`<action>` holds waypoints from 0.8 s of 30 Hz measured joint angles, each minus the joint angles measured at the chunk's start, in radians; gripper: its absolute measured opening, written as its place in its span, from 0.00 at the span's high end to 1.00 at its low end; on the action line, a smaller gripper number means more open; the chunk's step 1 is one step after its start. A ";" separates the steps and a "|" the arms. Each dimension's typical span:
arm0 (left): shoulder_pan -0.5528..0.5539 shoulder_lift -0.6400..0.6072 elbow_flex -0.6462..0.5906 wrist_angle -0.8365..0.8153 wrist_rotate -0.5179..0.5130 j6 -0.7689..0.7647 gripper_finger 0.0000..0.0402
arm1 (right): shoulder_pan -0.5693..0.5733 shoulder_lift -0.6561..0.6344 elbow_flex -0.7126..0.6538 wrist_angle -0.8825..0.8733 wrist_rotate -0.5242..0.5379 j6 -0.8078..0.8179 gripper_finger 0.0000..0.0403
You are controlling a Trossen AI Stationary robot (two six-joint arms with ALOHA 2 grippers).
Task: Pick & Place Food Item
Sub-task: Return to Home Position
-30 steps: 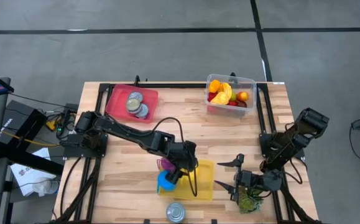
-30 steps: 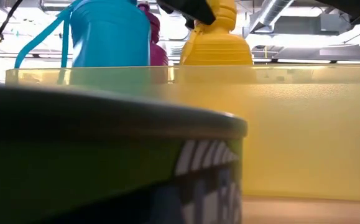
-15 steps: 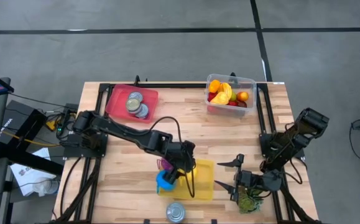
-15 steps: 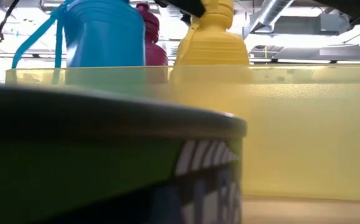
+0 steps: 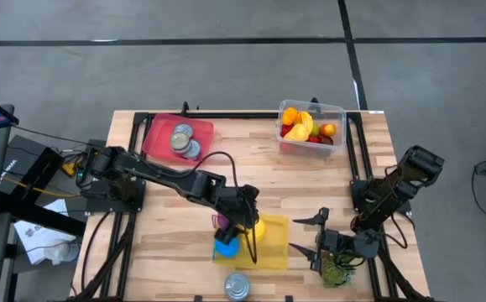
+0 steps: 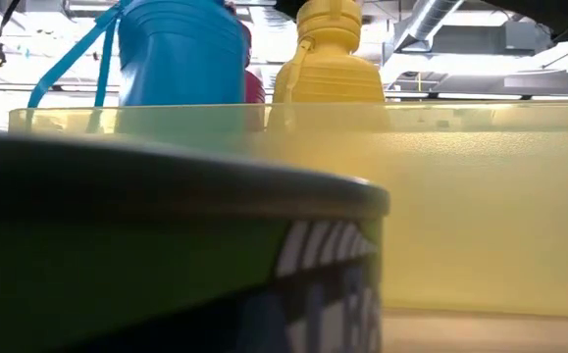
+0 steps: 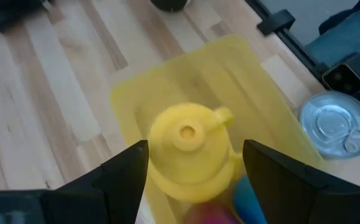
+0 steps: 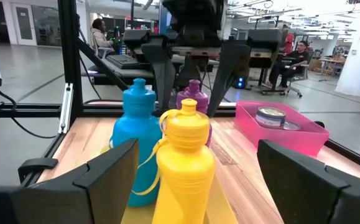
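Left fingers (image 7: 125, 171) hang spread apart just above the yellow bottle (image 7: 189, 149), which stands upright in the yellow bin (image 5: 274, 250) beside a blue bottle (image 5: 226, 247). Right fingers (image 8: 295, 168), also spread wide, sit just right of the yellow bin.

Light wooden plank table (image 5: 251, 168), with black frame rails (image 5: 243, 113) along the far edge and down both sides. Red bin (image 5: 154, 138) sat on the wood at the far left, close to the far rail. Clear bin (image 5: 311, 106) sat at the far side right of centre, also by that rail and well apart from the red bin. Yellow bin (image 5: 274, 243) was near the front edge, about mid-width. Silver-topped can (image 5: 237, 286) stood upright just in front of the yellow bin, at the very front edge; touching or not, couldn't tell. Green leafy lump (image 5: 337, 270) was at the front right; unclear if it rested on the wood.
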 joint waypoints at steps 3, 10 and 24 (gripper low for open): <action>0.001 -0.018 -0.001 -0.009 -0.006 0.012 0.37 | -0.001 0.000 0.000 -0.002 0.000 0.000 0.21; 0.021 -0.195 -0.053 0.151 -0.007 -0.001 0.38 | -0.012 0.000 0.000 0.012 -0.001 -0.029 0.21; 0.147 -1.078 -0.675 0.613 -0.024 -0.067 0.44 | -0.082 0.000 0.000 0.057 -0.109 -0.084 0.21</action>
